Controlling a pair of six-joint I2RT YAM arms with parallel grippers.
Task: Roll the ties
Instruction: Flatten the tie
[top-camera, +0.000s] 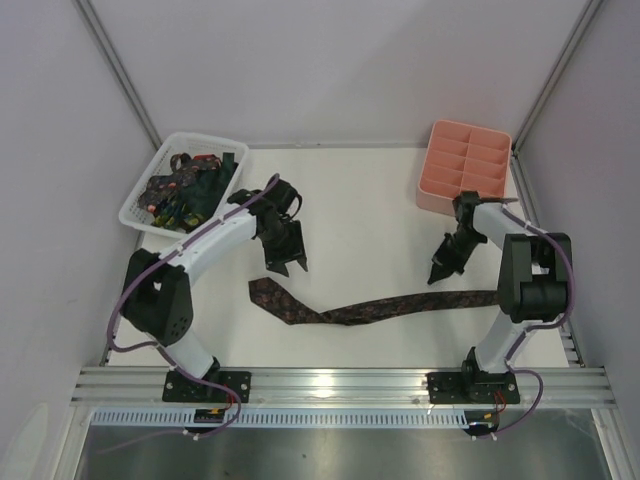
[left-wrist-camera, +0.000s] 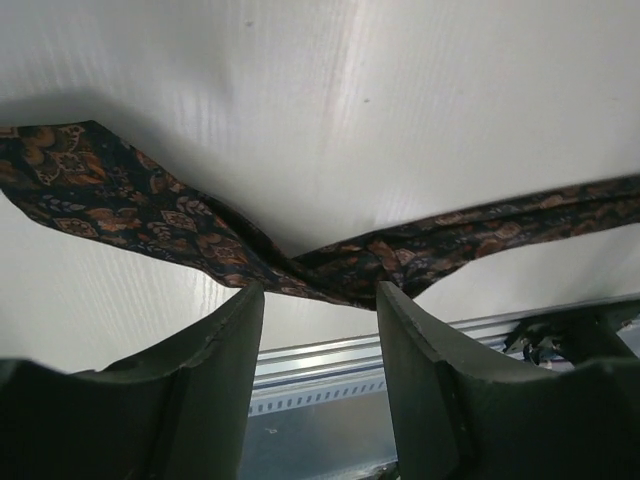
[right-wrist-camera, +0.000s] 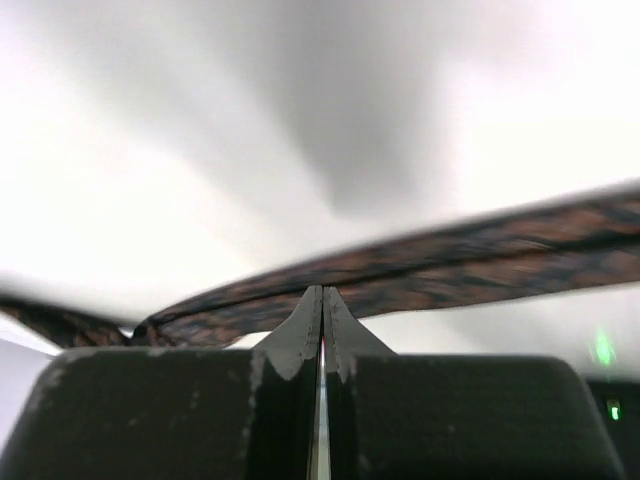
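1. The brown tie (top-camera: 380, 308) lies stretched across the table (top-camera: 360, 200), near its front edge
2. Left gripper (top-camera: 285, 266): jaws apart, empty; right gripper (top-camera: 437, 275): closed, empty
3. We judge the fabric limp (likely slippery); pinch its broad end

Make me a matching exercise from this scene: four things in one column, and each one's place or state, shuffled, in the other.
Column one:
1. brown tie
2. white basket
3. pink tray
4. right gripper

Column two:
A. at the far right corner of the table
B. shut, with nothing held
C. stretched out across the near part of the table
D. at the far left, with other ties inside

Pairs: 1-C, 2-D, 3-A, 4-B
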